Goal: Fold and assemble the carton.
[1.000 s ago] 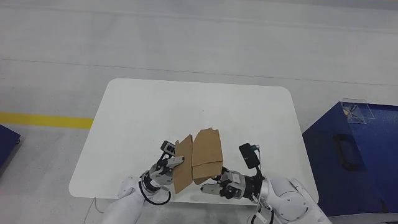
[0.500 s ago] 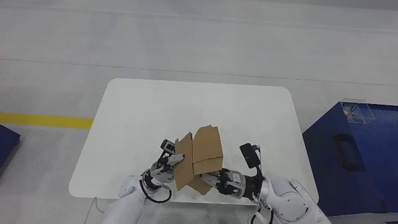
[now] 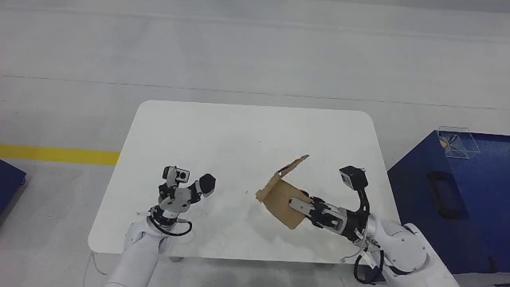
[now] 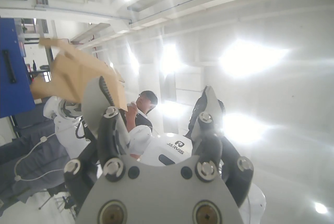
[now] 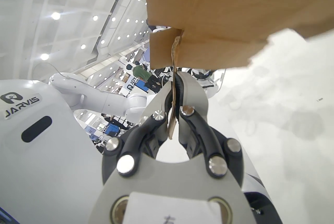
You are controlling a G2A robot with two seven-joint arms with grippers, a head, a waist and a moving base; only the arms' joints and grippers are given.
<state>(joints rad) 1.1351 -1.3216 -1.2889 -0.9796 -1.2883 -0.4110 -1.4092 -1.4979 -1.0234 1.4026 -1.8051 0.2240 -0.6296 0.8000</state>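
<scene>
Now holding: right gripper pinched tight on one flap edge of the carton.
Carton spot: tilted, half-open, over the table's 5 o'clock area.
Left gripper: fingers spread, empty, at 7 o'clock, well apart from the carton.
Risk: with only this single-edge pinch, the flap could buckle or slip, and the carton could swing or drop.

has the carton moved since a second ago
Yes. The carton has shifted toward the right edge of the table, held by the right gripper alone; the left gripper has let go.
</scene>
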